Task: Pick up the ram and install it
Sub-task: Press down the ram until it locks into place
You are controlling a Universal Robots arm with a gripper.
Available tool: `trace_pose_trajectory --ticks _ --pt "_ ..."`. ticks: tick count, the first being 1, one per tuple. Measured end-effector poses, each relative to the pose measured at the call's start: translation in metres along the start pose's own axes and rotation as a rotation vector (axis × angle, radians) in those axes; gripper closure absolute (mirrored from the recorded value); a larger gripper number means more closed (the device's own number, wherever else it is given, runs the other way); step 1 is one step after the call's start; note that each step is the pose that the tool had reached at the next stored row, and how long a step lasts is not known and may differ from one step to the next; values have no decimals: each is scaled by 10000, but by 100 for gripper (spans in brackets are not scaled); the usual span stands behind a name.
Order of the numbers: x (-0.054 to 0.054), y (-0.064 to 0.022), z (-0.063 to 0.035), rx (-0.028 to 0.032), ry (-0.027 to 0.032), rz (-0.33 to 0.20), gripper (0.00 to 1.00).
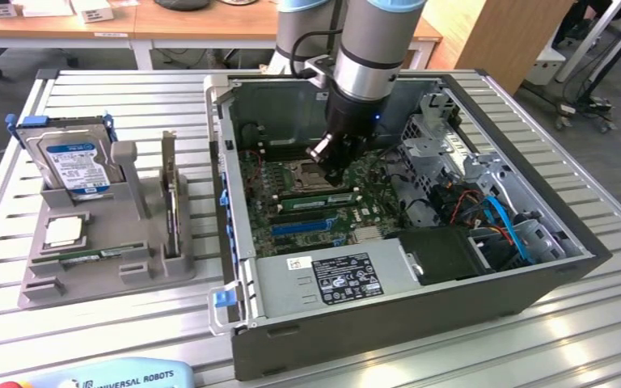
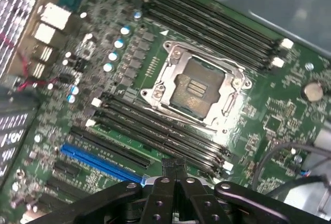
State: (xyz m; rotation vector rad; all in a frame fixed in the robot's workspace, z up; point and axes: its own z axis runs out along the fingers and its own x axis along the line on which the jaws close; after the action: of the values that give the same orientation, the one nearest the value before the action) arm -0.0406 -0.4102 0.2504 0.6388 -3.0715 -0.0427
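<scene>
Heads up on where your gripper is: it's down inside the open PC case, hanging over the motherboard right by the bare CPU socket. The jaws are pressed together with nothing pinched between them. In the wrist view you can see the two fingertips meeting in one narrow black point.

The ram looks like it's the green stick lying along the memory slots just beside the socket, on the side toward the blue slot. It sits just below the closed tips in the exterior view, very near them. Can't tell if they're actually touching it, or whether it's fully down in its slot.

From the wrist view the tips sit over the near end of the black memory slots next to the socket, with the blue slot off to one side.

Well apart, on the exterior view's left, the grey holder has the hard drive standing upright in it.
</scene>
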Motion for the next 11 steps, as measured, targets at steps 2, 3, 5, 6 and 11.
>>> trace_pose_trajectory --ticks 2,3,5,6,11 --pt "0 0 5 1 -10 371 90" --pt "0 0 8 1 -15 550 90" --pt "0 0 12 2 -24 910 90" --pt "0 0 15 2 -29 1090 90" --pt "0 -1 28 4 -54 2006 90"
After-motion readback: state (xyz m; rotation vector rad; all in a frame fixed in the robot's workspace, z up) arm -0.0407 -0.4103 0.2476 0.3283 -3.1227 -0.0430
